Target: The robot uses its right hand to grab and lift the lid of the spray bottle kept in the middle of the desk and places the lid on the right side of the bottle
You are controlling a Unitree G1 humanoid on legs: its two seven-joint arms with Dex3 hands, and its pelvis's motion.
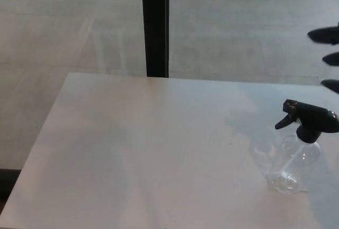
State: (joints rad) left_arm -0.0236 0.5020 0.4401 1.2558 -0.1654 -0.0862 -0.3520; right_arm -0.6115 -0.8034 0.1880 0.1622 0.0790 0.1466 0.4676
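One clear spray bottle [293, 166] with its black lid [312, 120] on stands at the tabletop's [148, 149] right; I see my right robot hand [329, 58] upper right, fingers apart.

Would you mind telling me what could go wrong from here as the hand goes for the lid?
The clear bottle looks empty and light, so a sideways nudge from the right hand could tip it. The lid sits at the picture's right edge, so the grasp may be partly out of view.
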